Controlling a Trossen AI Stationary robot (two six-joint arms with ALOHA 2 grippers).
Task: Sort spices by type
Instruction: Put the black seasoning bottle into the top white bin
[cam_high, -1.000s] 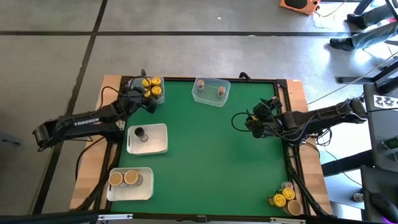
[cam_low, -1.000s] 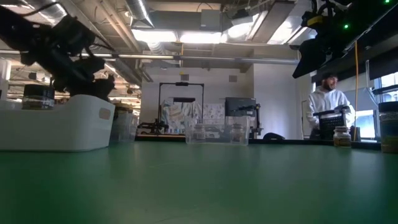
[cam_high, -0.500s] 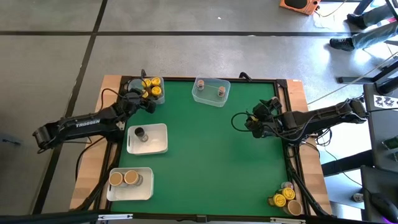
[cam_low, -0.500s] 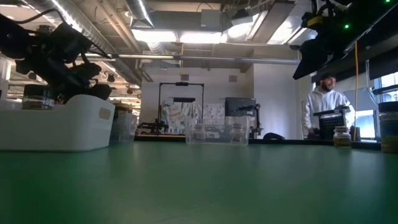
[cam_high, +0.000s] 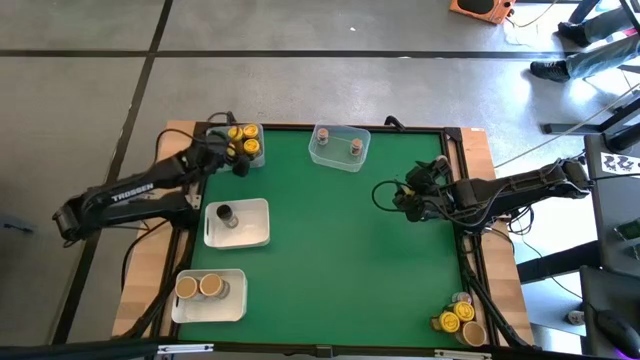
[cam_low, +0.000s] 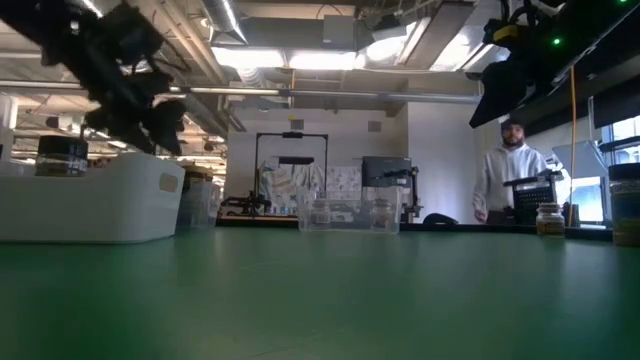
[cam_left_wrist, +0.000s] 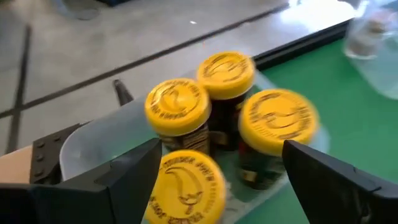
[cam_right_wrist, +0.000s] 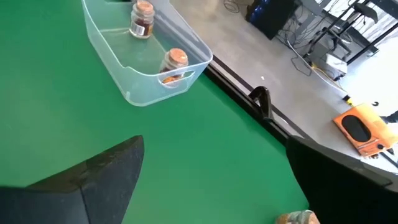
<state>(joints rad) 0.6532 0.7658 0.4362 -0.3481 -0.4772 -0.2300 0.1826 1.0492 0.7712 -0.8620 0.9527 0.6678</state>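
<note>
Several spice jars with yellow lids (cam_left_wrist: 227, 74) stand upright in a clear tub (cam_high: 243, 143) at the table's far left corner. My left gripper (cam_left_wrist: 221, 158) hangs open just above and to the near side of them (cam_high: 233, 160), one finger on either side of the group, touching nothing. My right gripper (cam_high: 404, 198) is open over the right half of the green mat and holds nothing. It looks toward a second clear tub (cam_right_wrist: 146, 59) holding two jars with pinkish lids (cam_right_wrist: 176, 59).
A white tray (cam_high: 250, 228) holds one dark-lidded jar (cam_high: 225, 214). Another white tray (cam_high: 228, 300) at the near left holds two tan-lidded jars. A cluster of loose jars (cam_high: 458, 320) sits at the near right corner. A person (cam_low: 505, 180) stands beyond the table.
My left gripper has risen from the tub of yellow-lidded jars and now hangs higher above it. The jars stay upright in the tub. My right arm has kept still.
</note>
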